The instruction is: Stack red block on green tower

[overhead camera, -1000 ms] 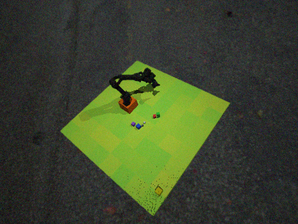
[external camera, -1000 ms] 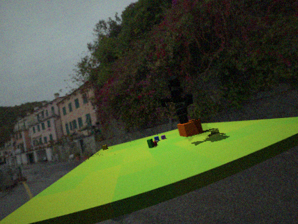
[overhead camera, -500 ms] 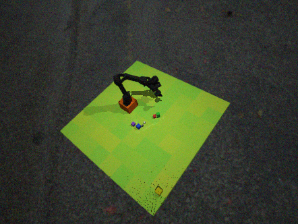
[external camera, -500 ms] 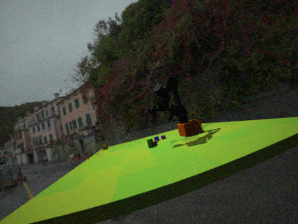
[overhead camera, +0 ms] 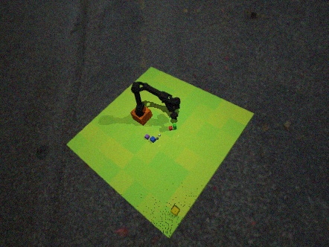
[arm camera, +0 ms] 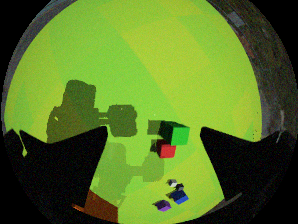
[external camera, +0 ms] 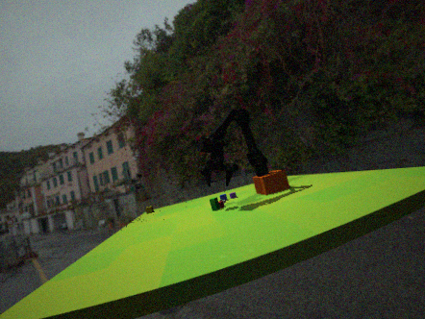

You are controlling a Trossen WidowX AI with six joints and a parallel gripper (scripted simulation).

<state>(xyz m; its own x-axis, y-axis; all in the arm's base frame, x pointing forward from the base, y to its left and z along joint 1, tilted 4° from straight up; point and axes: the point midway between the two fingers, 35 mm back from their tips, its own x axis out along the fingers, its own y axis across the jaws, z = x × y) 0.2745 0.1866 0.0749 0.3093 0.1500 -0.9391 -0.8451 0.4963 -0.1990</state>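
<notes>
While the claw (arm camera: 154,137) hangs wide and empty above the desk (arm camera: 166,43), it should descend squarely over the red block (arm camera: 166,151), touching the green tower (arm camera: 178,135) at its seven o'clock, without nudging it.

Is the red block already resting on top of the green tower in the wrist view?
No, the red block sits on the mat beside the green tower, touching its base rather than on top.
</notes>
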